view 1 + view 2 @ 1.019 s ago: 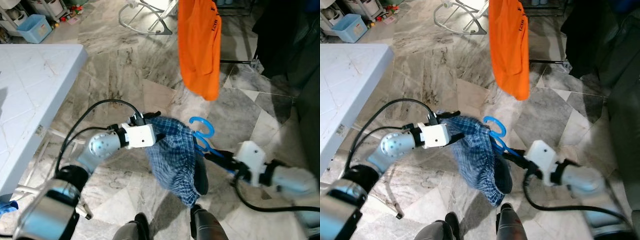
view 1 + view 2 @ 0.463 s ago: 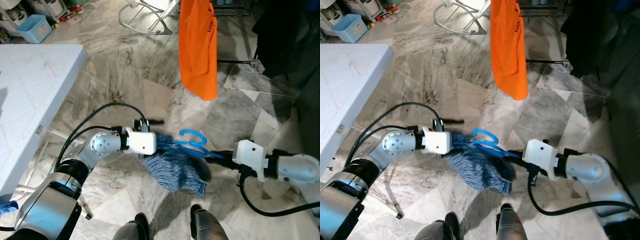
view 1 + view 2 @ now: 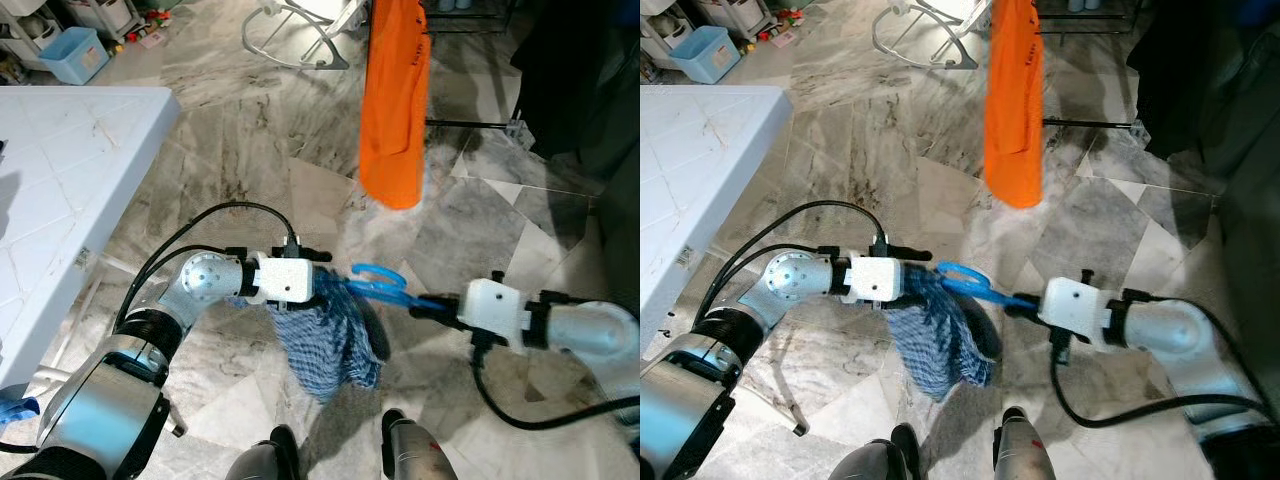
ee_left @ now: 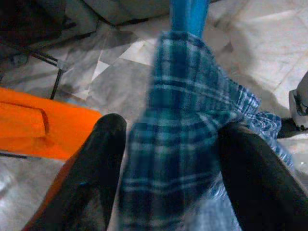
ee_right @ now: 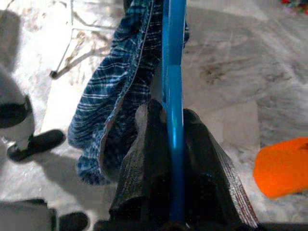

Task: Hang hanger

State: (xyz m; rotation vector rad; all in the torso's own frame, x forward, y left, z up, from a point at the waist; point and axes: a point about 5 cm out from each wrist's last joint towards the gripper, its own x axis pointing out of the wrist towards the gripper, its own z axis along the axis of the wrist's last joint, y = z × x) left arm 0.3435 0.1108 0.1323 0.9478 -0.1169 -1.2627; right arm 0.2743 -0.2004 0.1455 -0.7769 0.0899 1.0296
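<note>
A bright blue plastic hanger (image 3: 381, 284) is held level above the floor in the middle of the scene, between the robot's two arms. The right gripper (image 5: 169, 126) pinches one end of it: its two black ribbed fingers (image 5: 204, 168) are clenched on the smooth blue bar, which runs straight out between them. A blue and white checked cloth garment (image 3: 328, 338) is draped over the hanger and droops in soft folds below it. The left gripper (image 4: 166, 144) meets the garment from the left, its rounded black fingers (image 4: 98, 159) spread either side of a bunch of checked fabric, not gripping it. Both silver arms reach forward and inward, bent at the elbow, each with a white boxy wrist and a looping black cable. Below lies a grey marble-patterned tile floor (image 3: 250, 130). Farther away, an orange garment (image 3: 394, 100) hangs straight down. A white tiled table (image 3: 60, 170) stands on the left.
</note>
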